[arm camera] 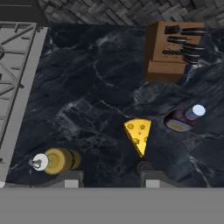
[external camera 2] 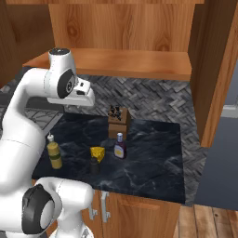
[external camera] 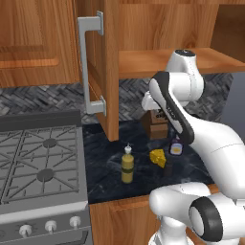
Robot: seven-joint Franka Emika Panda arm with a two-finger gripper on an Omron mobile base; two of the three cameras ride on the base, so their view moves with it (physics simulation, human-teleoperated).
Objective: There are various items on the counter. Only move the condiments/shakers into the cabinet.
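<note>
So the claw [arm camera: 109, 177] hangs high over the bench [external camera 2: 153, 153], fingers spread apart with nothing between them. All three condiments sit down there: the yellow bottle [external camera: 127, 165] near the stove [external camera: 38, 162], the black shaker [external camera 2: 95, 165] right by the cheese wedge [external camera 2: 97, 153], the purple bottle [external camera 2: 120, 146] in front of the knife block [external camera 2: 118, 122]. Cabinet [external camera: 158, 60] door is open, shelf bare

My kitchen, rendered, gas stove [external camera: 40, 167] with knobs, dark marbled counter [external camera 2: 148, 153], wooden wall cabinet [external camera: 158, 28], herringbone tile backsplash [external camera 2: 153, 100], knife block [arm camera: 168, 52]
</note>
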